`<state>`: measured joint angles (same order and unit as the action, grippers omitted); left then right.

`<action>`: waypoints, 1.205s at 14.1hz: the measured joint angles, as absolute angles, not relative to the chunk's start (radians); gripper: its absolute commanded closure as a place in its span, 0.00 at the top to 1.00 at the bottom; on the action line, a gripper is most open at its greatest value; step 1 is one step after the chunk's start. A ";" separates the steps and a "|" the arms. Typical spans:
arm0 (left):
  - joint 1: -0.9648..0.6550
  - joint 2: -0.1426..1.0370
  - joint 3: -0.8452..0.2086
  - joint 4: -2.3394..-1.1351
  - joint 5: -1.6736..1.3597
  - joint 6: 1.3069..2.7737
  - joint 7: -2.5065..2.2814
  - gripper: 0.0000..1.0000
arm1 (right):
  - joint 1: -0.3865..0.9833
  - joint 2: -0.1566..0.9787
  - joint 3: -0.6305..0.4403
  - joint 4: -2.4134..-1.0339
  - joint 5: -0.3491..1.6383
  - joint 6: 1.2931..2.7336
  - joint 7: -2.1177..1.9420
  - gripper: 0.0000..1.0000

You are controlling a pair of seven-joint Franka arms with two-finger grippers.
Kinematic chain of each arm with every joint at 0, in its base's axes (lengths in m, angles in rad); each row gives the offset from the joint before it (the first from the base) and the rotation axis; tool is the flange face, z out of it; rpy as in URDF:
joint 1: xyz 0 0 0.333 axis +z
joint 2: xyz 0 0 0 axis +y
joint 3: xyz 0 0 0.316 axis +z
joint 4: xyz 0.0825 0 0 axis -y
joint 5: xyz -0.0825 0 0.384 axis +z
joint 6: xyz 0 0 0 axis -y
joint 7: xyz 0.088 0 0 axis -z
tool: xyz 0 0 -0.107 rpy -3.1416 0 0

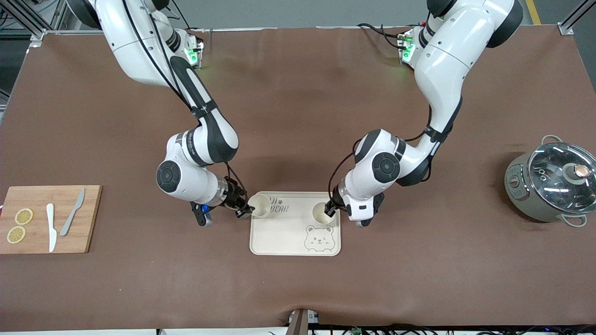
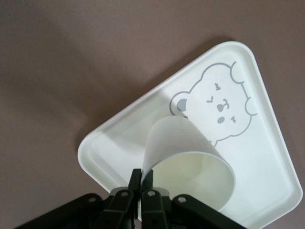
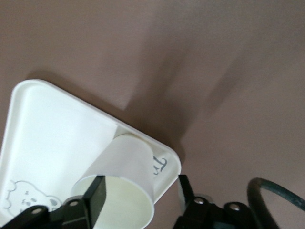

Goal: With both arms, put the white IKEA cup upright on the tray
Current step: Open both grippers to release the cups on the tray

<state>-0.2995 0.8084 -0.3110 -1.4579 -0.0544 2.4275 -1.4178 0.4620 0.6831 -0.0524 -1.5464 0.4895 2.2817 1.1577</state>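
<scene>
Cream matte tray (image 1: 295,232); two smooth tapered white cups (image 1: 260,205) upright.

brown table (image 1: 298,116), grey floor at edges.

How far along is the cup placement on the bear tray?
Nearly done. Both white cups stand upright on the tray. The cup at the right arm's end is already let go: the right gripper is open around its rim. In hand: the left gripper is shut on the rim of the cup at the left arm's end. Left: release that one and pull both arms clear.
</scene>
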 measured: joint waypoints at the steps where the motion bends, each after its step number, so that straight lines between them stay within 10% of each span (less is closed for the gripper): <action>1: -0.300 0.808 -0.311 -1.457 -0.057 2.425 -1.424 0.48 | 0.462 0.680 -0.053 -1.527 0.489 2.282 1.158 1.00; 2: -0.301 0.808 -0.311 -1.455 -0.058 2.424 -1.432 0.99 | 0.461 0.672 -0.055 -1.510 0.489 2.281 1.158 1.00; 17: -0.230 0.605 -0.298 -1.419 -0.039 2.198 -1.430 1.00 | 0.296 0.294 -0.093 -1.346 0.171 1.437 1.070 1.00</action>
